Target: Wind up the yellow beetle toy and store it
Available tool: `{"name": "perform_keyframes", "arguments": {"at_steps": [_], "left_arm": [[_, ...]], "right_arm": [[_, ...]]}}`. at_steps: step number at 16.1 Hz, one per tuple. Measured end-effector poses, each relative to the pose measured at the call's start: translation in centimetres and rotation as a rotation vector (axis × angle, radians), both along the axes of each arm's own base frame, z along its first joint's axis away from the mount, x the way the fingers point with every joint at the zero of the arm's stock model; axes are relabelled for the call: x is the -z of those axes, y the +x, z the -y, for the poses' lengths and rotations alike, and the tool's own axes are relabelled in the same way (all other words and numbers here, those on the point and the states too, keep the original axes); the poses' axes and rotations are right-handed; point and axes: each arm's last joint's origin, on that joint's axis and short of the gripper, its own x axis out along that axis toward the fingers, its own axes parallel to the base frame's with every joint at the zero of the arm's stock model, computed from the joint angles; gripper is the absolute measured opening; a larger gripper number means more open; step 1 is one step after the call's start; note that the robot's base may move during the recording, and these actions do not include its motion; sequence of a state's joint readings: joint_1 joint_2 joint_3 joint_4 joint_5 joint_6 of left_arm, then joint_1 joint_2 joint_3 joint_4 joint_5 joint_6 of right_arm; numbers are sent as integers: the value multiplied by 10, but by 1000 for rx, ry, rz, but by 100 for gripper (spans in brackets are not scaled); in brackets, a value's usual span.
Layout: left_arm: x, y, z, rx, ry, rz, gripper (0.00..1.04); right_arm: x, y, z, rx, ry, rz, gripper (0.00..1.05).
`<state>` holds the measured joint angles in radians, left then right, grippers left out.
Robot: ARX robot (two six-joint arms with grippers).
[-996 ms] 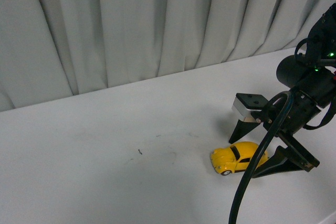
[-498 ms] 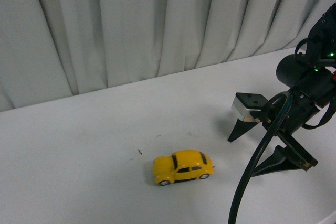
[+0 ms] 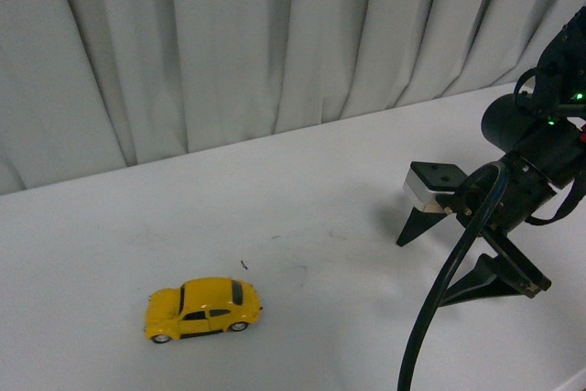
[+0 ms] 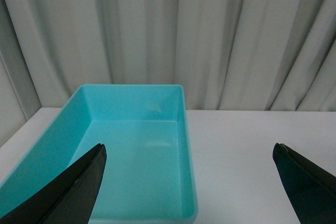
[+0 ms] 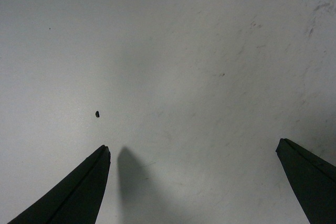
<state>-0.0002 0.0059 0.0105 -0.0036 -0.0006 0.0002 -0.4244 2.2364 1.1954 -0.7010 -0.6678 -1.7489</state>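
Observation:
The yellow beetle toy stands on its wheels on the white table, at the front left in the front view, far from both grippers. My right gripper is open and empty at the right, just above the table; its wrist view shows only bare table between the wide-open fingertips. My left gripper is open and empty, out of the front view. Its wrist view looks at an empty turquoise bin, which lies partly between its fingers.
Grey-white curtains hang behind the table's back edge. A small dark speck lies on the table beyond the toy. The right arm's black cable hangs at the front right.
The toy car has rolled left across the table, from between the right gripper's fingers to the front left. The right gripper has stayed in place, open.

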Motion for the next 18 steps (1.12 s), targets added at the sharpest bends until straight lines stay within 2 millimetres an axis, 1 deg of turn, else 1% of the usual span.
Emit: {"name": "perform_keyframes", "arguments": {"at_steps": [5, 7, 9, 10, 11, 12, 13, 15, 18], "left_arm": [[0, 0, 0, 0, 0, 0, 98], [0, 0, 0, 0, 0, 0, 98], [0, 0, 0, 0, 0, 0, 98], [0, 0, 0, 0, 0, 0, 98], [0, 0, 0, 0, 0, 0, 98], [0, 0, 0, 0, 0, 0, 98], [0, 0, 0, 0, 0, 0, 98], [0, 0, 0, 0, 0, 0, 98], [0, 0, 0, 0, 0, 0, 98]], "right_arm": [[1, 1, -6, -14, -2, 48, 98], [-1, -2, -17, -38, -7, 79, 98], [-15, -8, -33, -72, 11, 114, 98], [-31, -8, -40, -89, 25, 163, 98], [-51, -8, -46, -103, 39, 226, 98], [-72, -10, -51, -116, 51, 282, 98], [-87, -12, -53, -121, 55, 321, 98], [-118, -20, -57, -127, 67, 394, 98], [-175, -42, -66, -146, 109, 523, 98]]}}
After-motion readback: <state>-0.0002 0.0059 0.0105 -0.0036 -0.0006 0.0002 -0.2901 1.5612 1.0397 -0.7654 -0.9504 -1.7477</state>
